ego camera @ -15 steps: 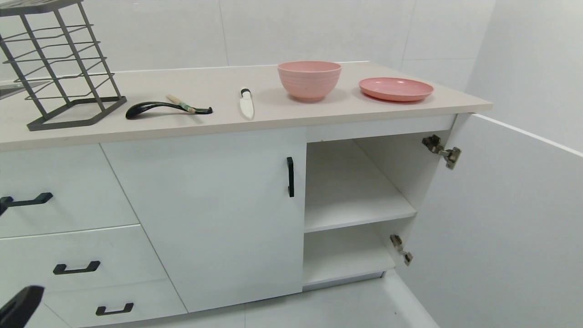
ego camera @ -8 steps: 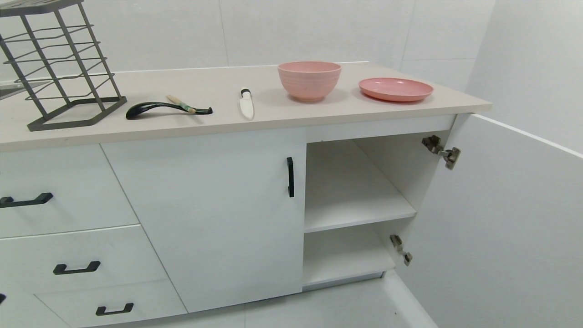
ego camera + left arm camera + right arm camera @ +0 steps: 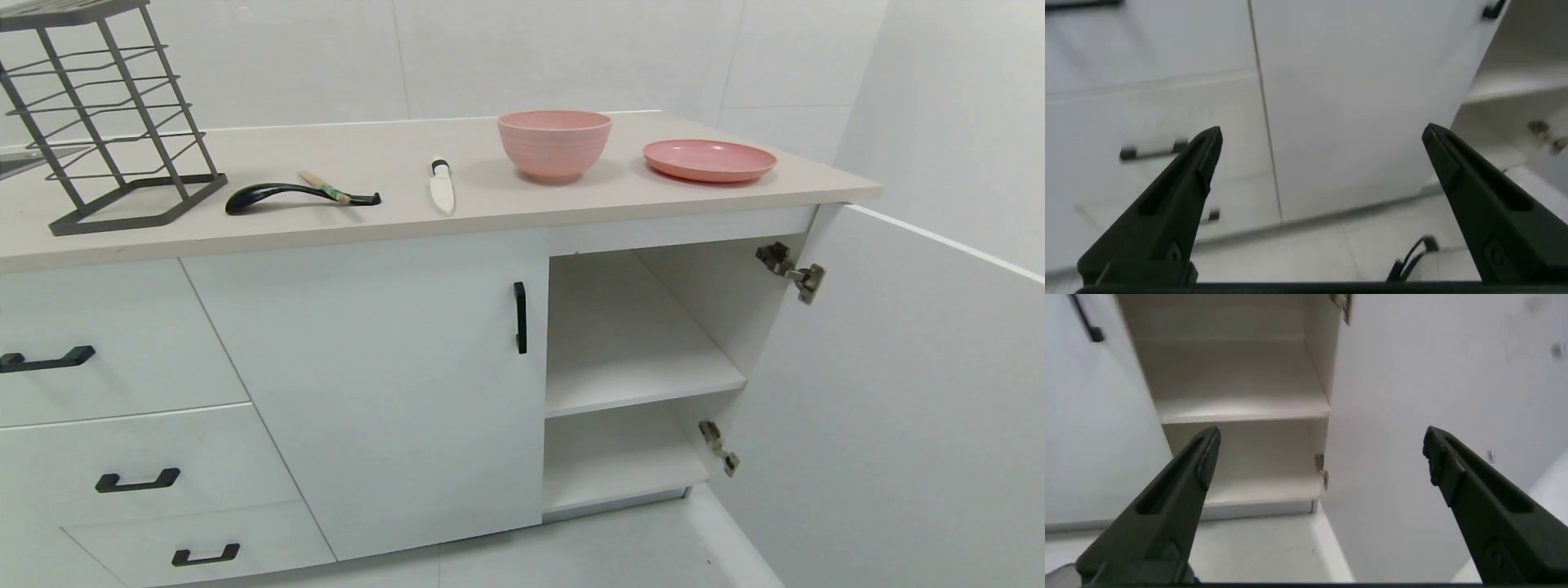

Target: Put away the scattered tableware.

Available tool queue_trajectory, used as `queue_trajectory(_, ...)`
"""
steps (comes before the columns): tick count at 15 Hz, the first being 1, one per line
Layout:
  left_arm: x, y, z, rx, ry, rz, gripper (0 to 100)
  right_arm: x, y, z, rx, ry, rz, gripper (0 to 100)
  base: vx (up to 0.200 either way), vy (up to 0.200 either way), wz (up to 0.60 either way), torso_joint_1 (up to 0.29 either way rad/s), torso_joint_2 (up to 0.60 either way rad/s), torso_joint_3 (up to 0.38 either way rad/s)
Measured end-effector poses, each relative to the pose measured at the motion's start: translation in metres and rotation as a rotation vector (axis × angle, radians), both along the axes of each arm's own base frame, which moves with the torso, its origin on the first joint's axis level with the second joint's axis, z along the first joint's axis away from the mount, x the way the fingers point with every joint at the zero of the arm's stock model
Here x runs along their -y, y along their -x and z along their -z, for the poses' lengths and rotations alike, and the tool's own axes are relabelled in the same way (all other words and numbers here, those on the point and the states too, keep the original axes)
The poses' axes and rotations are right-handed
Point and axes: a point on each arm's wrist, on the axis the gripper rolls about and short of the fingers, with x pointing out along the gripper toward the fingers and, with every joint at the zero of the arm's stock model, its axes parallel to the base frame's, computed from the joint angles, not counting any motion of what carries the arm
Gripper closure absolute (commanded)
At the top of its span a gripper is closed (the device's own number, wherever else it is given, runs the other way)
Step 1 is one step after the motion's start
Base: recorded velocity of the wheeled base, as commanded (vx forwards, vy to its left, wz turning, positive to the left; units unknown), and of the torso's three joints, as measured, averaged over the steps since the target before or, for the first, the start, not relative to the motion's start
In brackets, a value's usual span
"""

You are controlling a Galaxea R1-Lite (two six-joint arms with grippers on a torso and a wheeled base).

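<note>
Head view: round pink plastic bowl (image 3: pixel 554 143), flat pink plate (image 3: pixel 709 158) just beside it.
I see left gripper (image 3: pixel 1321 131) and right gripper (image 3: pixel 1321 433) fingers spread wide.

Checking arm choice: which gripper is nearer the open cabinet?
Right. The right gripper faces the shelves of the open cabinet; the left gripper faces the closed door and drawers beside it.

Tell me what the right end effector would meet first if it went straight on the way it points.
Probably the front edge of the white cabinet side panel, by the lower metal hinge; depth is unclear.
</note>
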Motion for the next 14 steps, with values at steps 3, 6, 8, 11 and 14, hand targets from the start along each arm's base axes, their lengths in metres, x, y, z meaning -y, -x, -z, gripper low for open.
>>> queue_trajectory(3, -0.001, 0.0026, 0.0016, 0.023, 0.011, 0.025, 0, 0.0002, 0.0, 0.0006, -0.006, -0.021, 0.008, 0, 0.0, 0.0, 0.0, 0.0, 0.0, 0.0)
queue_trajectory(6, -0.0011, 0.0048, 0.0021, 0.052, 0.014, 0.025, 0, 0.0002, 0.0, 0.0006, -0.007, -0.024, 0.009, 0, 0.0, 0.0, 0.0, 0.0, 0.0, 0.0)
queue_trajectory(8, -0.0011, 0.0053, 0.0022, 0.058, 0.015, 0.024, 0, 0.0002, 0.0, 0.0006, -0.007, -0.023, 0.009, 0, 0.0, 0.0, 0.0, 0.0, 0.0, 0.0)
queue_trajectory(11, -0.0015, 0.0053, 0.0022, 0.06, 0.019, 0.003, 0, 0.0002, 0.0, 0.0005, -0.006, -0.024, 0.008, 0, 0.2, -0.2, 0.0, 0.002, 0.0, 0.004)
queue_trajectory(14, -0.0018, 0.0053, 0.0021, 0.06, 0.021, -0.009, 0, 0.0002, -0.0001, 0.0007, -0.009, -0.024, 0.007, 0, 0.2, -0.2, 0.0, 0.009, 0.0, 0.004)
